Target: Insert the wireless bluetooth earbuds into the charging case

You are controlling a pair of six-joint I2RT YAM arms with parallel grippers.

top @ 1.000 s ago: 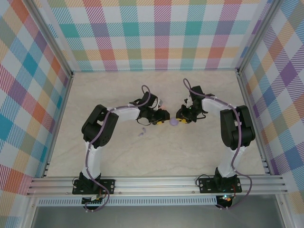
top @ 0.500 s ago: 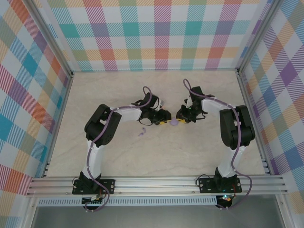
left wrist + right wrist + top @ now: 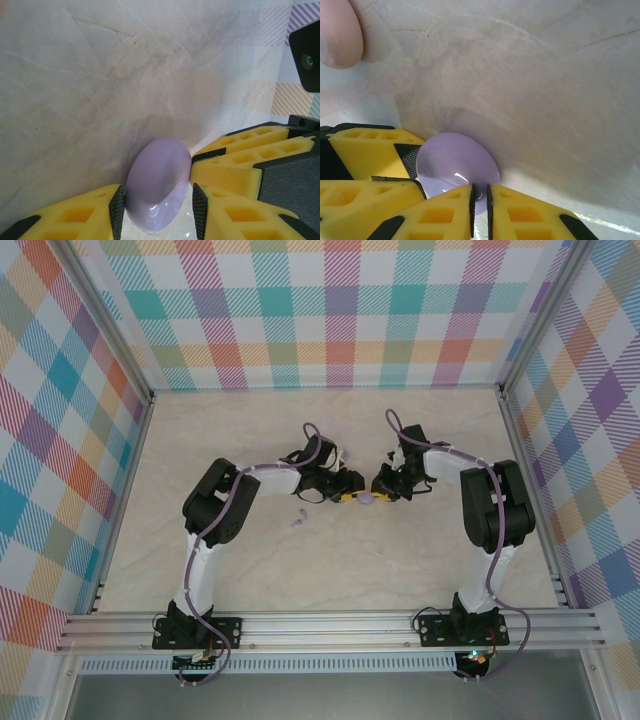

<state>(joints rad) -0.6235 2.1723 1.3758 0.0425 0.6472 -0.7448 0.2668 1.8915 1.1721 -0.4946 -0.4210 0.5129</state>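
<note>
Lilac case [image 3: 366,498] lies mid-table [image 3: 400,560], shell shut, contents hidden. Left gripper [image 3: 157,200] reaches in from 9 o'clock, its fingers parted on the case's two sides, not yet closed on it. Right gripper [image 3: 480,197] comes from 3 o'clock, fingers drawn almost together and nipping the case's rim. A lilac earbud [image 3: 297,519] lies loose on the table at 8 o'clock of the case, apart from it. A pink disc [image 3: 337,30] sits at 11 o'clock in the right wrist view

Plaid walls [image 3: 340,310], marble tabletop [image 3: 250,570], aluminium rail [image 3: 330,630].
</note>
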